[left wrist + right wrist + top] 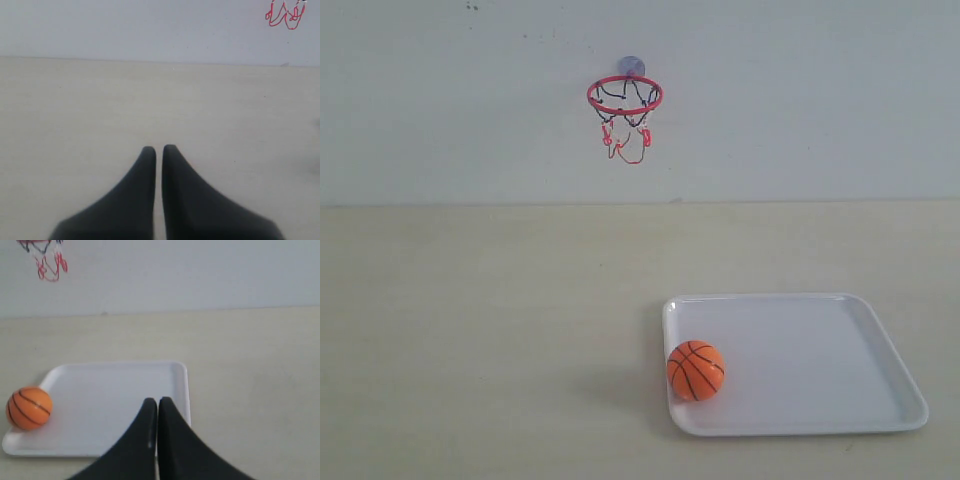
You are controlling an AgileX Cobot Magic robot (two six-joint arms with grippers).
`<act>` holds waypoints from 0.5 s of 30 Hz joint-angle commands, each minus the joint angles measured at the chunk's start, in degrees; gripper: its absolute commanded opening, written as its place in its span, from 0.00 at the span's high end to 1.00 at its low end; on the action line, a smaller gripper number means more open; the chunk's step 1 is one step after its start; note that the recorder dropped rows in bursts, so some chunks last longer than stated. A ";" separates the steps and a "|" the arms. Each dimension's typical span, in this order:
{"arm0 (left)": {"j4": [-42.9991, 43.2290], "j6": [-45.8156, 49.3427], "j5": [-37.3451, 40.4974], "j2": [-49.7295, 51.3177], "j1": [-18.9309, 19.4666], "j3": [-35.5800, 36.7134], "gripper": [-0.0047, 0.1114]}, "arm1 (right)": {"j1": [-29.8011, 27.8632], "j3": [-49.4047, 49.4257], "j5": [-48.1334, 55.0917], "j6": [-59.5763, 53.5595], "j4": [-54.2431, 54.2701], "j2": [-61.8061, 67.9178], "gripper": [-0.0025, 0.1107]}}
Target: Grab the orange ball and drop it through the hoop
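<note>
Ext frontal; wrist cams low, share hoop (625, 110).

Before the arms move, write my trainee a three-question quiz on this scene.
1. True or false: the orange ball rests in the hoop.
2. Which wrist view shows the ball? A) left B) right C) both
3. Fill in: the left gripper and right gripper are both ____.
Key: 1 false, it lies on the white tray; 2 B; 3 shut.

The orange ball (696, 370) sits against the left rim of a white tray (800, 350) on the bench (470, 330); the hoop (625, 96) (net dangling) hangs on the wall (820, 100).
</note>
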 commanded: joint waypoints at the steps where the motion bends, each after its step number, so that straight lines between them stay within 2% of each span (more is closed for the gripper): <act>1: -0.46 -0.32 0.09 -0.21 0.00 0.22 0.92 | -0.05 -0.01 -12.37 0.03 -0.20 -0.26 0.98; 5: -0.46 -0.32 0.09 -0.21 0.00 0.22 0.92 | -0.05 -0.01 -20.48 0.03 -0.20 -0.26 0.98; 11: -0.46 -0.32 0.09 -0.21 0.00 0.22 0.92 | -0.05 -0.01 -41.99 -1.14 0.18 -0.26 0.98; 15: -0.46 -0.32 0.09 -0.21 0.00 0.22 0.92 | -0.05 -1.87 -43.03 -5.24 1.24 -0.26 0.98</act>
